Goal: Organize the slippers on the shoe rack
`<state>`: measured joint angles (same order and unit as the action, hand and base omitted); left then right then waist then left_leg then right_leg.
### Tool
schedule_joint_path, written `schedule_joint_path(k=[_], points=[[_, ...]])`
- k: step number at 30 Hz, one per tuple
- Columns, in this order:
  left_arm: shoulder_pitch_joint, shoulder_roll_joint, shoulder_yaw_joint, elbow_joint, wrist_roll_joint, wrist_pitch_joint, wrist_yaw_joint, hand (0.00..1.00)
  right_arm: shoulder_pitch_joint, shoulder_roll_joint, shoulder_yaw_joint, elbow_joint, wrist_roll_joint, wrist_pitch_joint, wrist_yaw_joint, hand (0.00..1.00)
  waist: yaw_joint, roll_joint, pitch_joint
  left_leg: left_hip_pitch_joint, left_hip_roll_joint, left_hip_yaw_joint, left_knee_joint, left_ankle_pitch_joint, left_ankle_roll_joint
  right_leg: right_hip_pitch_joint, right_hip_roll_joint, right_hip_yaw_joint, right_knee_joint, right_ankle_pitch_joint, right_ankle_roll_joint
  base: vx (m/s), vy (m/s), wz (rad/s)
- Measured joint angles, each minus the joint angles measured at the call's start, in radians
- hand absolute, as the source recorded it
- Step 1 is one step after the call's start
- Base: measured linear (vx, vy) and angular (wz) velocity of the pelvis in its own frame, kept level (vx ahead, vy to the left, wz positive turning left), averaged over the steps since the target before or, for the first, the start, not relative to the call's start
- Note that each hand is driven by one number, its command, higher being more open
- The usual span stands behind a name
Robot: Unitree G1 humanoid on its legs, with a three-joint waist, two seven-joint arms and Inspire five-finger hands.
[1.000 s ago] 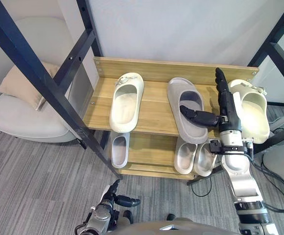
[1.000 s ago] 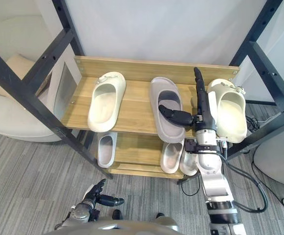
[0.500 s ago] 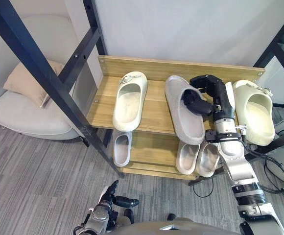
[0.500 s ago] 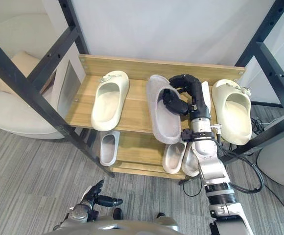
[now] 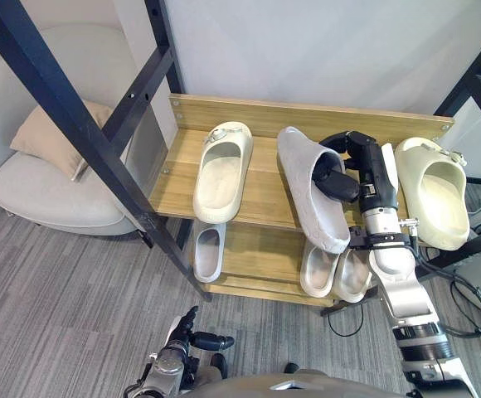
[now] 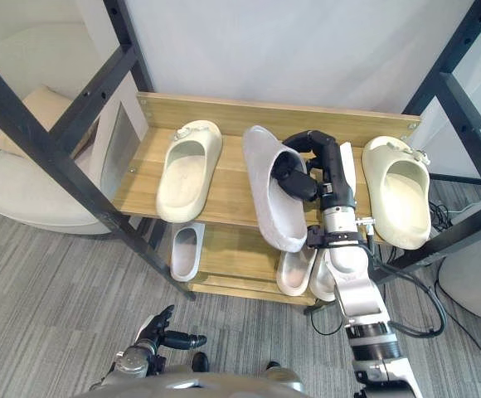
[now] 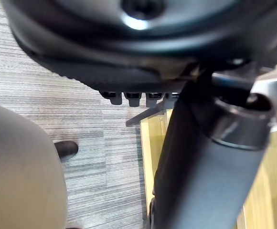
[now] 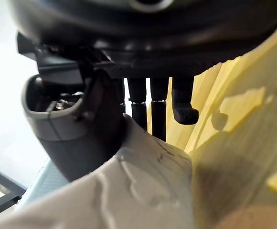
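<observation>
Got the right robot hand (image 5: 347, 170) clamped on the grey slipper (image 5: 303, 189), tipped up mid top shelf of the shoe rack (image 5: 263, 184), left robot hand (image 5: 187, 333) loose down low.

A plain white wall (image 5: 307, 50) fills the upper frame; grey striped carpet (image 5: 58, 315) spreads across the bottom. At left sits a white armchair (image 5: 50, 195) with a beige cushion (image 5: 46, 137) — black frame bars (image 5: 99, 153) cross diagonally before it.
</observation>
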<state>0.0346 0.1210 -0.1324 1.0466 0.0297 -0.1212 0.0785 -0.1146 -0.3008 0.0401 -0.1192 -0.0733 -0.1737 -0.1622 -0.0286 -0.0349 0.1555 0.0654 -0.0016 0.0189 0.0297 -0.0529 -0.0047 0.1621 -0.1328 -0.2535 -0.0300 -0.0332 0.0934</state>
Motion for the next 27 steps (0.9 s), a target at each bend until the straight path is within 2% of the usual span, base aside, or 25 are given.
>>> schedule_joint_path(k=[3, 9, 14, 18, 20, 25, 27], points=[[0.0, -0.002, 0.0, 0.0, 0.0, 0.0, -0.001, 1.0, 0.006, 0.018, -0.002, -0.102, 0.052, -0.006, 0.012, 0.0, -0.001, 0.005, 0.009, 0.023, 0.002, -0.001, 0.003, -0.003, 0.001, 0.022, -0.002, 0.0, 0.004, 0.0, 0.0, -0.01, 0.002, 0.0], [0.001, -0.006, -0.001, 0.0, 0.0, -0.001, -0.004, 1.0, 0.073, 0.07, 0.006, -0.278, 0.252, -0.082, 0.109, 0.0, -0.001, 0.014, 0.012, 0.036, 0.0, -0.001, 0.012, -0.008, 0.001, 0.034, -0.007, 0.004, 0.012, -0.004, -0.002, -0.06, 0.008, -0.02], [0.003, -0.009, -0.002, 0.0, 0.001, -0.002, -0.021, 1.0, 0.15, 0.077, 0.118, -0.311, 0.447, -0.092, 0.22, 0.0, -0.003, 0.023, 0.007, 0.039, -0.003, 0.001, 0.015, -0.006, 0.0, 0.034, -0.009, 0.007, 0.019, -0.014, 0.0, -0.02, -0.001, -0.01], [0.005, -0.011, -0.008, 0.001, 0.001, -0.002, -0.021, 1.0, 0.189, 0.073, 0.246, -0.309, 0.576, -0.075, 0.313, 0.0, -0.002, 0.033, 0.001, 0.039, -0.003, -0.001, 0.014, -0.004, -0.002, 0.035, -0.006, 0.007, 0.02, -0.017, -0.002, 0.0, 0.0, 0.0], [0.005, -0.011, -0.017, 0.005, 0.001, -0.009, -0.024, 1.0, 0.204, 0.061, 0.331, -0.299, 0.672, -0.042, 0.398, 0.0, 0.0, 0.036, -0.002, 0.04, -0.001, -0.003, 0.014, -0.003, -0.003, 0.037, -0.004, 0.005, 0.02, -0.018, -0.003, 0.01, -0.018, 0.03], [-0.006, -0.01, -0.03, 0.027, 0.001, -0.015, -0.036, 1.0, 0.22, 0.033, 0.428, -0.223, 0.743, 0.02, 0.484, 0.0, 0.005, 0.031, -0.006, 0.057, -0.005, -0.022, 0.015, -0.003, -0.003, 0.068, -0.003, -0.014, 0.009, -0.018, -0.002, -0.01, -0.018, 0.11], [-0.013, -0.008, -0.046, 0.028, 0.001, -0.024, -0.043, 1.0, 0.22, -0.001, 0.466, -0.186, 0.743, 0.047, 0.508, 0.0, 0.019, 0.03, -0.005, 0.05, -0.005, -0.033, 0.015, 0.002, -0.006, 0.067, -0.002, -0.023, 0.008, -0.019, -0.001, -0.03, -0.013, 0.17]])
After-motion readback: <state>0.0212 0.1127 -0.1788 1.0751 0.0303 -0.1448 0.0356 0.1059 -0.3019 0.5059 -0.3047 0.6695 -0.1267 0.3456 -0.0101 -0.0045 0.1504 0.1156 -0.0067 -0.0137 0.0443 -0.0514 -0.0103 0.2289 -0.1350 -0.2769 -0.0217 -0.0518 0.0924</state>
